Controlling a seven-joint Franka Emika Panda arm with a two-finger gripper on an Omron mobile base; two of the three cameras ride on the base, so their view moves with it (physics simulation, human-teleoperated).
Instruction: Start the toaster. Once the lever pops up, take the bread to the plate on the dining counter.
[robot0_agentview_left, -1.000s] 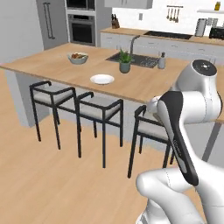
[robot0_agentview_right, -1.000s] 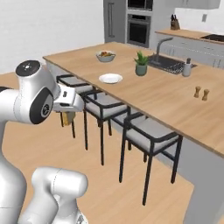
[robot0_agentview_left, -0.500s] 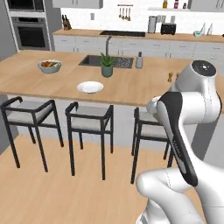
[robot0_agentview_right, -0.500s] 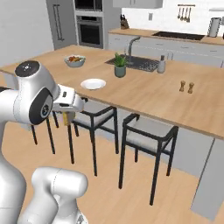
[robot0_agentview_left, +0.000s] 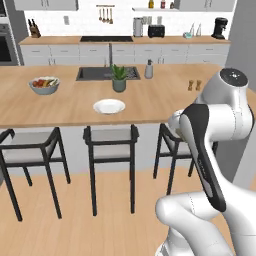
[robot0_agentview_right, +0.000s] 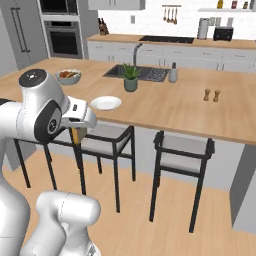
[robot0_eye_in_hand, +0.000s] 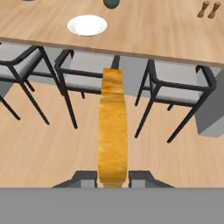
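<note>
Between the hand view's gripper (robot0_eye_in_hand: 113, 177) fingers, clamped bread (robot0_eye_in_hand: 113, 131); white plate (robot0_agentview_left: 109, 106) on dining counter (robot0_agentview_left: 165, 102) from the base.

Bread (robot0_eye_in_hand: 113, 131) seen edge-on, faces hidden; gripper (robot0_eye_in_hand: 113, 176) fingertips in full view above bottom edge; toaster (robot0_agentview_left: 156, 31) slots too small.

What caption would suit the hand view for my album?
Gripper shut on a slice of bread, held edge-on above bar stools, facing the white plate on the dining counter.
</note>
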